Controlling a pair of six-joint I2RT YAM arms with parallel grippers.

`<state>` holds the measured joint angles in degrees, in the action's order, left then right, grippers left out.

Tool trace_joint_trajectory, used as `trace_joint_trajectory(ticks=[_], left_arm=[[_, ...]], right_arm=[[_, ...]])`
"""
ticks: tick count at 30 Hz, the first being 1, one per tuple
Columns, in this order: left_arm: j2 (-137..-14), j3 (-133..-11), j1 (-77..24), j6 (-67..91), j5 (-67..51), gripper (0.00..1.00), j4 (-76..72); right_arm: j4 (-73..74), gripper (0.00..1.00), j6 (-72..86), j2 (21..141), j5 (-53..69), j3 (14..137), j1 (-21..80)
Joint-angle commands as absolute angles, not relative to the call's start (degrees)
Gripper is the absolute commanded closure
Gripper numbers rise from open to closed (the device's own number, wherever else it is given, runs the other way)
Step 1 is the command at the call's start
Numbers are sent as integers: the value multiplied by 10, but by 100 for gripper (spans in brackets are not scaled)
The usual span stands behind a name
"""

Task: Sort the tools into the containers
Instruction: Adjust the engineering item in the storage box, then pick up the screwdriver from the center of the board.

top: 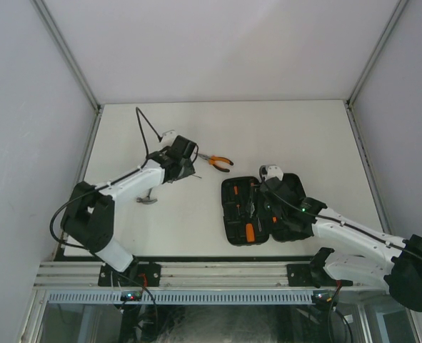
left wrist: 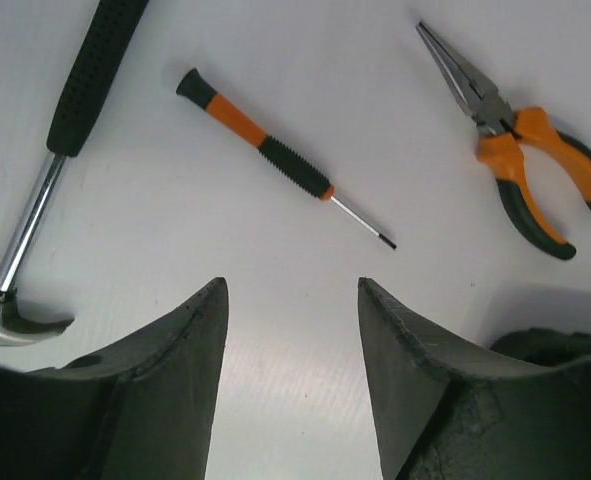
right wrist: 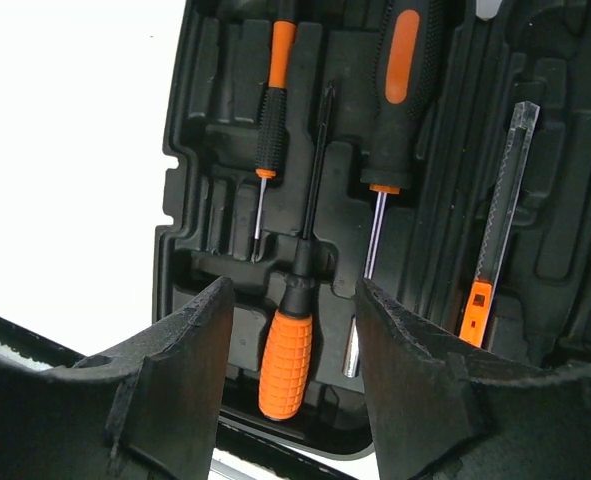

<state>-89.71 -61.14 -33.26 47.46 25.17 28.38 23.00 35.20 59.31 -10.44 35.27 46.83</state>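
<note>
Left end effector (left wrist: 291, 380): open, empty, near thin screwdriver (left wrist: 265, 150), which may slip. Right end effector (right wrist: 290, 390): open, empty; stubby screwdriver (right wrist: 287, 360) askew in case (right wrist: 190, 200), could jam.

White table (top: 303, 136) enclosed by pale grey walls (top: 25, 107)

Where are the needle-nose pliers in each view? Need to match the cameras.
Top external: needle-nose pliers lie on the table at centre, beyond the open case.
Left wrist: upper right, tips pointing up-left.
Right wrist: not in it; it shows only the case interior and a strip of table.
Shared landmark: the hammer, beside the left arm in the top view, at the left edge in the left wrist view.
</note>
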Motion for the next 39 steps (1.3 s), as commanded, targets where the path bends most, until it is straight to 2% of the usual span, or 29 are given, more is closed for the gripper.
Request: trace_joint_trajectory(ticks=[1,21,30,34,39], left_arm=[[-939,-686,-312,476,274,40,315],[-1095,-795,-263,478,233,43,340],[-1125,-803,-261,494,206,55,357],[-1138,-802,-261,497,195,57,357],[-1138,-793,-261,498,184,69,352]], right_arm=[[192,49,360,591,-108,348,474],[153,50,389,619,-85,326,496],[154,50,398,622,-91,326,507],[164,50,397,615,-97,326,508],[176,50,397,605,-104,326,508]])
